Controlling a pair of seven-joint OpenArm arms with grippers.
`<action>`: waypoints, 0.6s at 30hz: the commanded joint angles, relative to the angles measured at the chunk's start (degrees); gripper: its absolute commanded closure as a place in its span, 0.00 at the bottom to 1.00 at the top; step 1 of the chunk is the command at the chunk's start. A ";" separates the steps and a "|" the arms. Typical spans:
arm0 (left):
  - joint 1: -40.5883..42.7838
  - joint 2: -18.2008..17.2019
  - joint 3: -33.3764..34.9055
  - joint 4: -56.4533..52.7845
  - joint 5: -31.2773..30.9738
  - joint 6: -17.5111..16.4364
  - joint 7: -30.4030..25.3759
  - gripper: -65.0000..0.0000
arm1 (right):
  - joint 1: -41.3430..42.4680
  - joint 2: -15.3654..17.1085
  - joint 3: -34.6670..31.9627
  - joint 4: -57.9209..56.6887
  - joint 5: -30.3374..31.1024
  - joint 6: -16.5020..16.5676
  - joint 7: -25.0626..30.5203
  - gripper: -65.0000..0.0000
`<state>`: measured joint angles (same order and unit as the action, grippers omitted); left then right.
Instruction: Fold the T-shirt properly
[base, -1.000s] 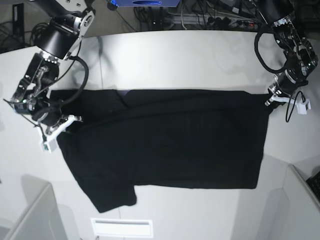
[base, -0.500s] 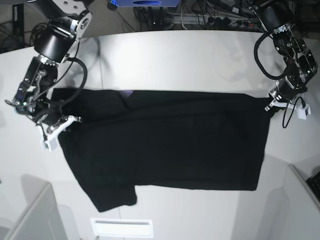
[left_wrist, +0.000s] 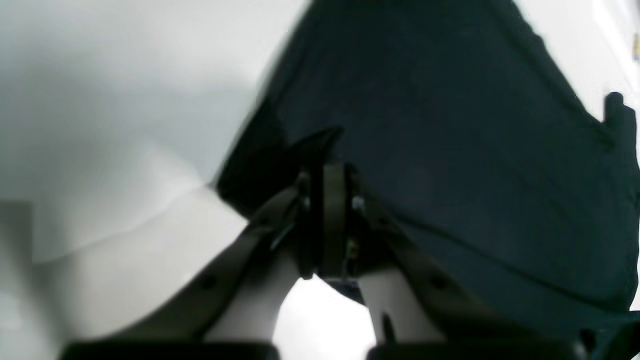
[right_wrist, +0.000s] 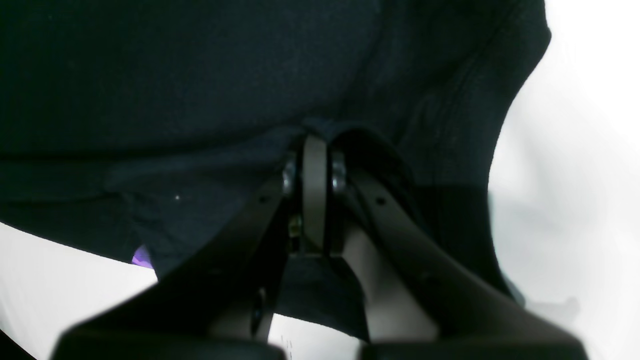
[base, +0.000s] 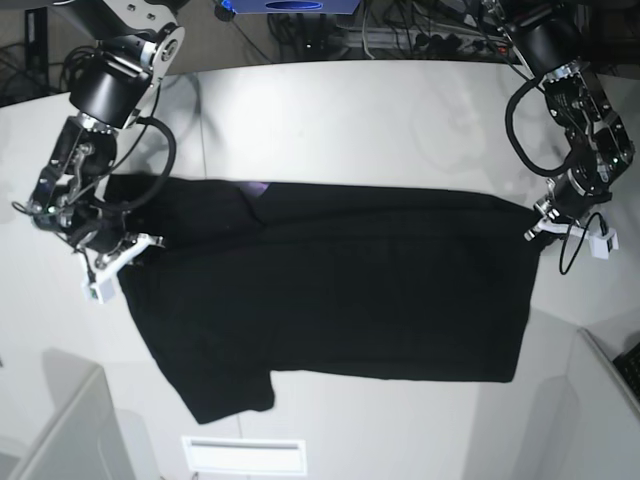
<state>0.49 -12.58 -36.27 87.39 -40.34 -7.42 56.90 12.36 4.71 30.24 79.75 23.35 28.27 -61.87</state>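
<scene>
The black T-shirt (base: 340, 290) lies spread across the white table (base: 350, 120), its far part doubled over, with one sleeve (base: 225, 385) pointing to the front. A purple speck of print (base: 258, 187) shows at the far fold. My left gripper (base: 535, 225) is at the shirt's right corner, and in the left wrist view it (left_wrist: 325, 170) is shut on the black T-shirt cloth (left_wrist: 450, 150). My right gripper (base: 128, 250) is at the shirt's left end; the right wrist view shows it (right_wrist: 315, 145) shut on a bunched fold of the T-shirt (right_wrist: 175, 90).
A white slip (base: 243, 455) lies at the table's front edge. Grey panels rise at the front left (base: 60, 420) and front right (base: 600, 400) corners. Cables (base: 420, 40) run behind the table's far edge.
Both grippers are still shut on the cloth, and the shirt's far edge lies slightly nearer the front. The left gripper moved the most in the base view.
</scene>
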 joint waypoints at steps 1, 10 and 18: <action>-0.71 -1.00 -0.17 0.82 -0.50 -0.10 -1.04 1.00 | 1.40 0.87 -0.13 0.83 0.78 -0.01 1.25 1.00; -4.05 -1.00 -0.17 -4.01 -0.32 -0.10 -1.04 1.00 | 3.16 0.78 -3.73 -0.05 0.87 0.26 1.51 1.00; -6.51 -1.09 -0.17 -5.33 2.58 -0.10 -1.12 1.00 | 4.91 0.87 -6.20 -3.66 0.78 -0.01 4.59 1.00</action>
<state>-4.97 -12.64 -36.27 81.23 -37.41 -7.44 56.80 15.99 5.32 24.14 75.20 23.16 28.25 -58.08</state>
